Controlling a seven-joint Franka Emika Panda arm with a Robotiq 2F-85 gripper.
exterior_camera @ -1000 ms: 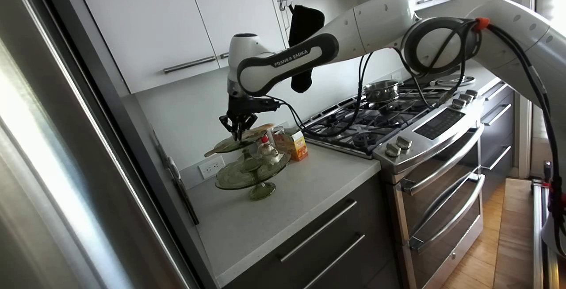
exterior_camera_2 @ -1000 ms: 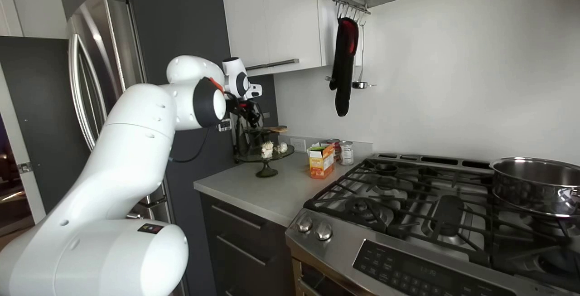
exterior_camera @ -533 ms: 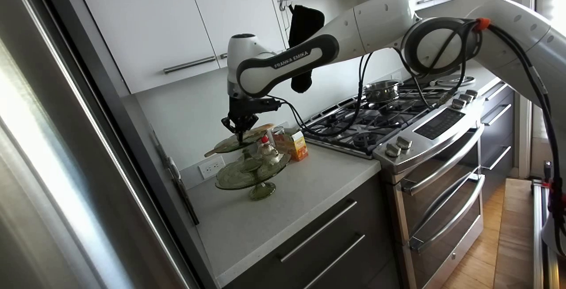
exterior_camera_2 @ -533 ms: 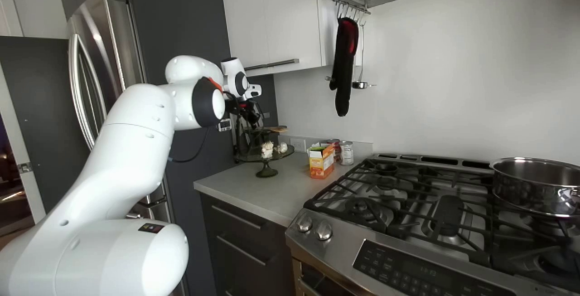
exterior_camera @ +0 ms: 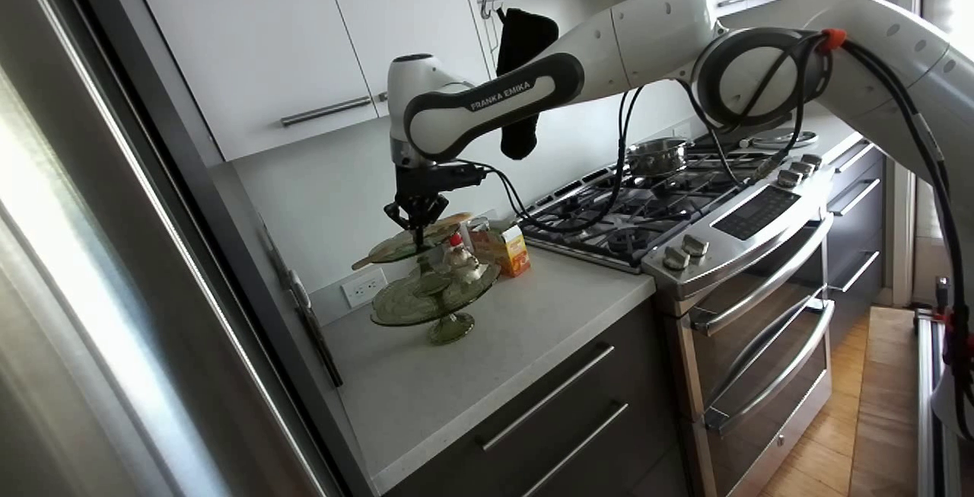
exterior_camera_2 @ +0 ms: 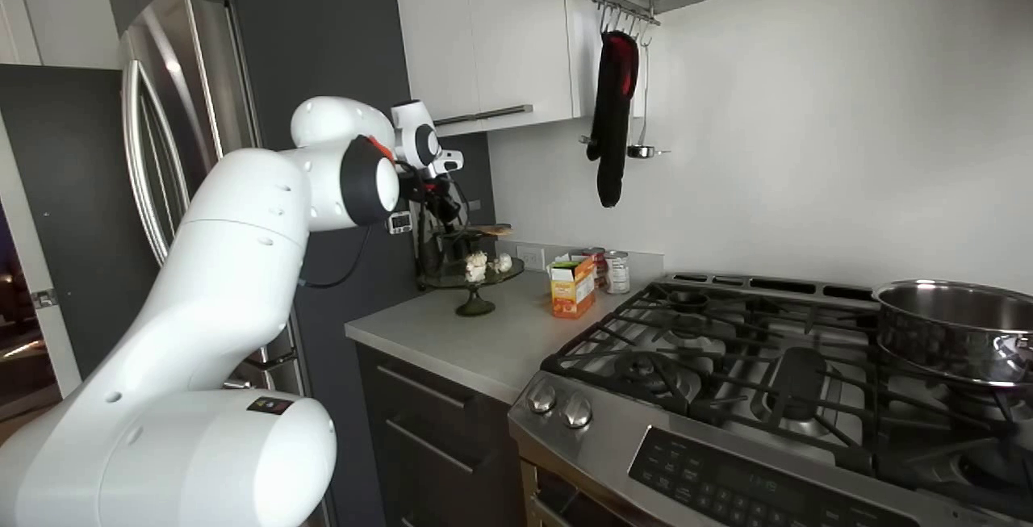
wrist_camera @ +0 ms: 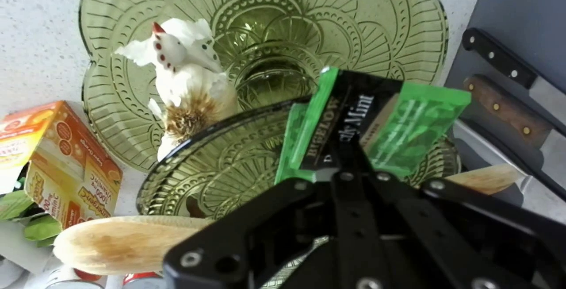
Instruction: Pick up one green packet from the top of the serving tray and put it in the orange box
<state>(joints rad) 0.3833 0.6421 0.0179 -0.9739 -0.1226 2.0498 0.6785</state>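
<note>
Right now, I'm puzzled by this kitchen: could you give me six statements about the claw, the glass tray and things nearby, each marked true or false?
1. The olive-green serving tray has two tiers. True.
2. The garlic lies on its upper plate. False: it lies on the lower plate.
3. A green Bigelow mint packet shows at the tip of the claw. True.
4. The claw is wide open. False: it is shut, apparently on that packet.
5. The orange Emergen-C box is sealed. False: its top stands open.
6. A steel pot sits on the stovetop. True.
</note>
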